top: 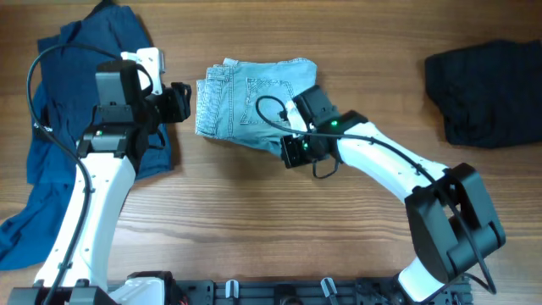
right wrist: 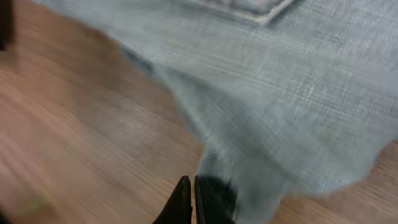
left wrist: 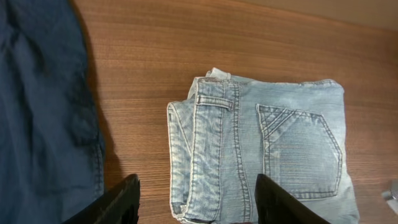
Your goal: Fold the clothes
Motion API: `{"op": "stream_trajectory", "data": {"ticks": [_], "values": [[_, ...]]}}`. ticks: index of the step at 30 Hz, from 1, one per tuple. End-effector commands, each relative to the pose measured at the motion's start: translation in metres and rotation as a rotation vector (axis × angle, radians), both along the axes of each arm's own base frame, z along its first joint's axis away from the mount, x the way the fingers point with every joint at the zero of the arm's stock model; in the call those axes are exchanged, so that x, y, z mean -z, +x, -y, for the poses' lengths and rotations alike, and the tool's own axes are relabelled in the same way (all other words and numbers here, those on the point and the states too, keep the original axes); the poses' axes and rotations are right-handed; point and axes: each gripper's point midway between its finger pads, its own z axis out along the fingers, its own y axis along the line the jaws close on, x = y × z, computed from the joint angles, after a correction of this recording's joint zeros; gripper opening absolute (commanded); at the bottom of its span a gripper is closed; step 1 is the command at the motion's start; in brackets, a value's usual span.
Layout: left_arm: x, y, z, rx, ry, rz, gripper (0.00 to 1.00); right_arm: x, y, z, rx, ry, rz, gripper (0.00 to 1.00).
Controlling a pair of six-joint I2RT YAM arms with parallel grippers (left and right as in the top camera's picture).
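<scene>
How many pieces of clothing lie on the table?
3: denim shorts in the middle, a navy garment at the left, a black garment at the far right. The navy garment may hide more pieces.

Robot lab bench: wood-grain table (top: 254,220), left arm (top: 100,196), right arm (top: 383,161), mounting rail (top: 271,293).

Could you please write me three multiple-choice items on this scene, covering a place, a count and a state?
1. Where on the table lies the black garment? A. right end B. centre C. left end
2. How many pockets do the denim shorts show in the left wrist view? A. none B. one C. three
3. The left end effector is: A. open B. shut on the shorts C. shut, empty
Answers: A, it lies far right in the overhead view; B, a single one shows; A, its fingers stand wide apart.
</scene>
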Motion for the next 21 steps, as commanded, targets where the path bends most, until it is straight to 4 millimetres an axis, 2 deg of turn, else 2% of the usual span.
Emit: {"op": "stream_trajectory", "data": {"ticks": [1, 6, 10, 11, 14, 15, 17, 19, 21], "values": [[0.003, 0.001, -0.002, -0.015, -0.009, -0.01, 0.59, 0.022, 0.011, 0.023, 0.109, -0.109, 0.05, 0.04], [0.004, 0.001, -0.002, -0.015, -0.009, -0.013, 0.59, 0.037, 0.046, 0.068, 0.401, -0.292, 0.16, 0.04], [0.006, -0.001, -0.002, -0.015, -0.009, -0.025, 0.58, 0.054, 0.073, 0.087, 0.513, -0.314, 0.215, 0.04], [0.006, -0.002, -0.002, -0.015, -0.009, -0.029, 0.58, 0.061, 0.091, 0.098, 0.566, -0.329, 0.273, 0.04], [0.006, -0.002, -0.002, -0.015, -0.009, -0.028, 0.58, 0.064, 0.126, 0.119, 0.669, -0.324, 0.388, 0.04], [0.005, -0.001, -0.002, -0.013, -0.011, -0.024, 0.58, 0.061, 0.146, 0.131, 0.735, -0.304, 0.459, 0.04], [0.005, -0.001, -0.001, -0.012, -0.012, -0.02, 0.57, 0.052, 0.173, 0.149, 0.821, -0.252, 0.553, 0.04], [0.005, -0.001, -0.001, -0.012, -0.012, -0.021, 0.57, 0.033, 0.2, 0.179, 0.934, -0.2, 0.672, 0.06], [0.005, -0.001, -0.001, -0.012, -0.012, -0.021, 0.55, 0.004, 0.222, 0.214, 1.046, -0.142, 0.797, 0.15]]}}
